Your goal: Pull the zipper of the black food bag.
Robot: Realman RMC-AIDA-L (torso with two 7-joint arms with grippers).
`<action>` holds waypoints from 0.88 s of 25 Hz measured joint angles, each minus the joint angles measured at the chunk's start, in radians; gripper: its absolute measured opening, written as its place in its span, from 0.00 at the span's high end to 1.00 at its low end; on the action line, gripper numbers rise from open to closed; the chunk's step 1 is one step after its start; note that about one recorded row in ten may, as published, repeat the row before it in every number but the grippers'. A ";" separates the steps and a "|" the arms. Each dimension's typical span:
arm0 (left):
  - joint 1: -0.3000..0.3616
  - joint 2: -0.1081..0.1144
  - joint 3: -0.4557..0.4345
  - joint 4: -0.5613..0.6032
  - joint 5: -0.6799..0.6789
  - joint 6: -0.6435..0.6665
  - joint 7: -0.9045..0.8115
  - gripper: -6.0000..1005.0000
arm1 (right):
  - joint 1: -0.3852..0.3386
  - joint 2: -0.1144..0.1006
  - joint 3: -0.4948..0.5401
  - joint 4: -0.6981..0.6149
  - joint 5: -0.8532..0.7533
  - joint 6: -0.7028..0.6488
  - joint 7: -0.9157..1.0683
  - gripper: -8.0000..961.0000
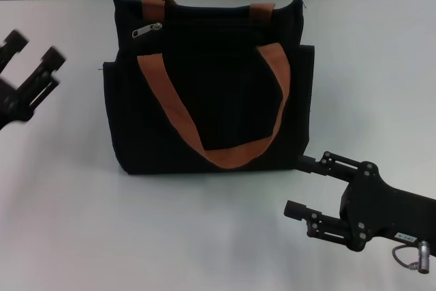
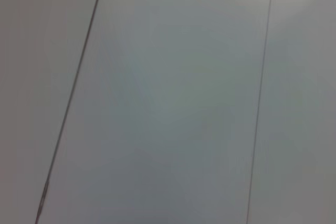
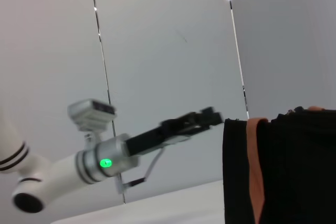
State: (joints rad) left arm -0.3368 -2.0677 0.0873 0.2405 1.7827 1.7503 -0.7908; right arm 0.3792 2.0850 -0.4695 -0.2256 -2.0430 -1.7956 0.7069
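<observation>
Left claw (image 1: 33,49) raised off the table (image 1: 61,216) at the robot's left, fingers spread, nothing between them; well apart from the black food bag (image 1: 208,83). In the right wrist view the same left claw (image 3: 212,116) shows farther off, its tips near the bag's upper edge but not touching; a green light glows on its wrist. Right claw (image 1: 303,185) low at the near right, fingers spread and empty, the upper finger tip just beside the bag's near right bottom corner; whether it touches cannot be told. A small white label sits on the right arm housing; its print is too small to read. Bag lies in the middle of the white table, two rust-orange strap handles (image 1: 235,155), one looping down across the front panel. The zipper (image 1: 147,31), a small silver pull tab, lies at the left end of the zip line near the bag's top left corner. No brand or writing is visible on the bag. Left wrist view shows only plain grey panels with thin seams.
</observation>
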 joint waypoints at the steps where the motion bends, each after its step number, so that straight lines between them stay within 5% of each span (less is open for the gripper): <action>1: -0.038 -0.001 0.008 0.002 0.003 -0.053 -0.004 0.27 | 0.004 0.000 -0.002 0.007 0.000 0.002 0.000 0.27; 5: -0.087 -0.001 0.061 0.007 0.008 -0.116 -0.005 0.28 | 0.005 0.000 -0.004 0.008 0.000 0.002 0.000 0.27; 12: -0.142 -0.004 0.309 0.123 0.008 -0.159 -0.022 0.29 | 0.004 0.001 -0.001 0.011 0.000 0.004 -0.001 0.27; 22: -0.172 -0.008 0.321 0.126 -0.011 -0.234 -0.013 0.30 | 0.033 0.003 -0.003 0.021 0.000 0.013 -0.002 0.27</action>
State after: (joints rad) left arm -0.5090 -2.0752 0.4080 0.3664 1.7712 1.5168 -0.8038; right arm 0.4120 2.0877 -0.4721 -0.2048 -2.0433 -1.7822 0.7044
